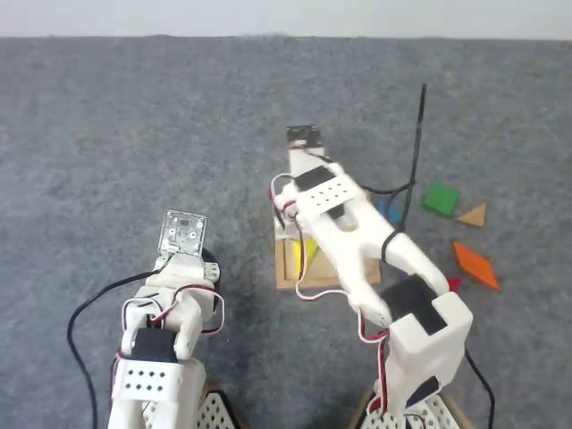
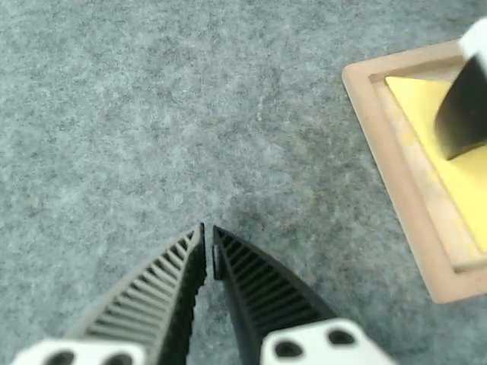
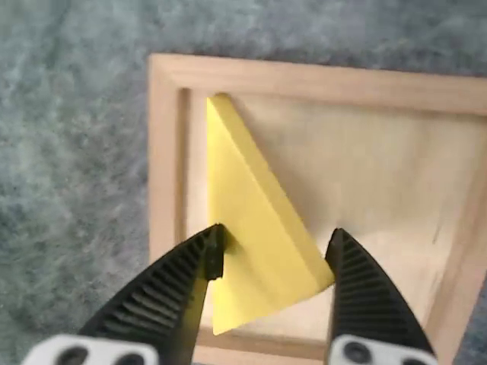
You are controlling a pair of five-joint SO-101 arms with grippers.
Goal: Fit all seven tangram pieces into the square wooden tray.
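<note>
Yellow triangle in wooden tray, right claw astride, green square aside.

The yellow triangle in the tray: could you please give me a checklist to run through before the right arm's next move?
1. The yellow triangle lies inside the tray, along one wall: ok.
2. The right end effector is open, straddling it: ok.
3. Triangle flat on the tray floor: cannot tell.
4. The left end effector is shut over the carpet, apart from the tray: ok.
5. Remaining pieces in the tray: not ok; the green square and orange parallelogram lie on the carpet.
</note>
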